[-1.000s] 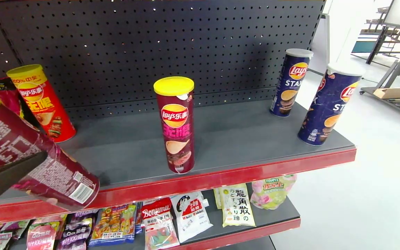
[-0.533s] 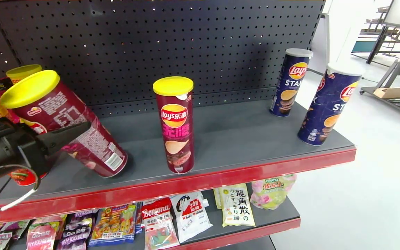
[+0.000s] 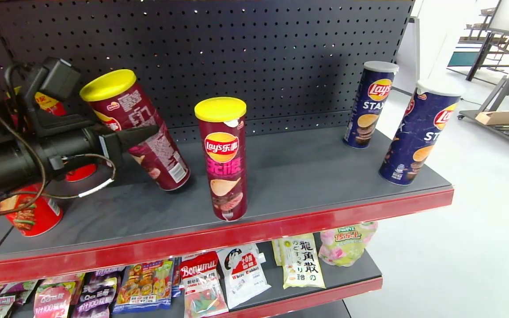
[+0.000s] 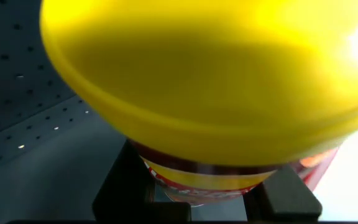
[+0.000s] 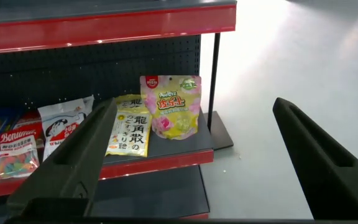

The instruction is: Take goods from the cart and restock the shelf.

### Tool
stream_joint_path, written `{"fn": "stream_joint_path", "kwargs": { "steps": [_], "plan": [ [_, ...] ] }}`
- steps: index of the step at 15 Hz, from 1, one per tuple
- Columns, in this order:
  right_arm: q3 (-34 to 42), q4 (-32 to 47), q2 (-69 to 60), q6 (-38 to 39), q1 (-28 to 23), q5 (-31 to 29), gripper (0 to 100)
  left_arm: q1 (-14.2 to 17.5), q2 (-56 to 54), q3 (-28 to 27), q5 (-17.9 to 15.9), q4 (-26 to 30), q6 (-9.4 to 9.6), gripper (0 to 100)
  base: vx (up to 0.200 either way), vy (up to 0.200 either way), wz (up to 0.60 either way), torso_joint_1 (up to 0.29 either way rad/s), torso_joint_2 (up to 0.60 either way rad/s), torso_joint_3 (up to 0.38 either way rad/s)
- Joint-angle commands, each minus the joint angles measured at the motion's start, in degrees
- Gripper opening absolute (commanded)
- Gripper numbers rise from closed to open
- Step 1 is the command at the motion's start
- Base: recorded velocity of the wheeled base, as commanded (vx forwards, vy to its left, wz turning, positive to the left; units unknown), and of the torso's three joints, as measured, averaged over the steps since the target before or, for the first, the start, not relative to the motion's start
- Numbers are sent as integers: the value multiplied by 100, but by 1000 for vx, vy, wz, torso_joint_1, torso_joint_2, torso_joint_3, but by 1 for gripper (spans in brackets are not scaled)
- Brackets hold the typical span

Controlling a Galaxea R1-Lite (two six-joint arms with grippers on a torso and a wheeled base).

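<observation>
The left gripper [image 3: 146, 134] is pinching a maroon chip can [image 3: 124, 104] with a yellow lid around its middle, its fingers pressing on opposite sides of the tube. The can is leaning, lid toward the far left and base toward the near right, over the left-centre of the grey shelf [image 3: 307, 176]. Whether its base is touching the board or hanging just above it cannot be told. Just to its right a matching maroon can [image 3: 222, 163] is standing upright near the red front edge, apart from the held one. A far blue can [image 3: 369, 106] and a near blue can [image 3: 418, 132] are standing at the right end, and a red can [image 3: 31, 216] is sitting at the near left below the arm. The right gripper [image 5: 194, 106] is hanging with its fingers spread wide and holding nothing, facing the snack bags [image 5: 132, 127] on a lower shelf.

This placement looks nearly finished: the can is needing only to be carried farther right and back, set upright, put down and released. With wide bare stretches showing on the board, the restocking as a whole is probably only partly done.
</observation>
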Motion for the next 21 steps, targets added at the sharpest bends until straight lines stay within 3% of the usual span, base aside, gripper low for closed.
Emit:
{"fn": "stream_joint_path", "kwargs": {
  "steps": [1,5,9,14,16,17,18,21],
  "plan": [
    [1,-1,7,0,2,2,100,-99,658,-367,-13,-3,12,0,0,0,0,0,0,0],
    [1,-1,-2,0,2,2,100,-187,1449,-1589,-74,58,38,0,0,0,0,0,0,0],
    [1,-1,7,0,2,2,100,-433,1950,-2204,-171,76,47,0,0,0,0,0,0,0],
    [1,-1,7,0,2,2,100,-688,2328,-3250,-127,963,65,0,0,0,0,0,0,0],
    [1,-1,-2,0,2,2,100,-688,2363,-3241,-127,972,197,0,0,0,0,0,0,0],
    [1,-1,-2,0,2,2,100,-688,2407,-3188,-127,981,416,0,0,0,0,0,0,0],
    [10,-1,-2,0,2,2,100,-688,2460,-3206,-136,981,495,0,0,0,0,0,0,0],
    [1,-1,-2,0,2,2,100,-697,2522,-3188,-144,1122,522,0,0,0,0,0,0,0]
  ]
}}
